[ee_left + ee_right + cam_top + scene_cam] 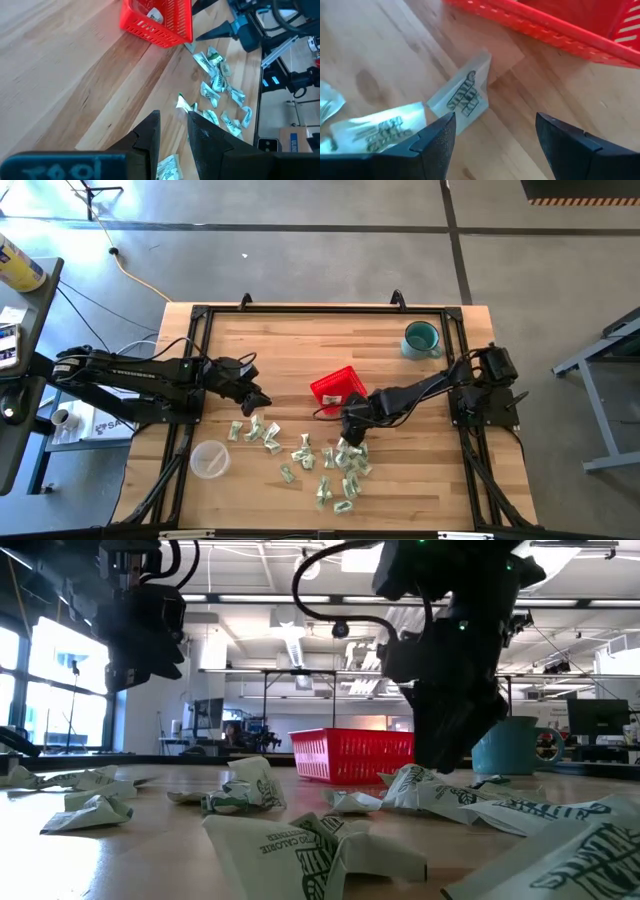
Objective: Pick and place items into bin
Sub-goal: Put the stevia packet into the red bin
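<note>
The worktop [300,340] is a pale wooden board inside a dark frame. The basket [336,388] sits near its middle, red, with slotted sides, and one packet [155,15] lies inside it. All places below are given from this basket.

My right arm reaches in from the mug [421,339] side, and my right tool [352,427] hangs low just on the near side of the basket, over the edge of the packet heap. Its fingers are spread wide and hold nothing; one pale packet [465,97] sits crumpled and tilted up on the wood between them.

My left tool [262,399] hovers beside the basket on the cup [210,459] side, well above the wood. Its fingers are nearly together, a narrow gap left, nothing held.

The loose packets [335,465] lie scattered on the near side of the basket, crinkled, green and white.
</note>
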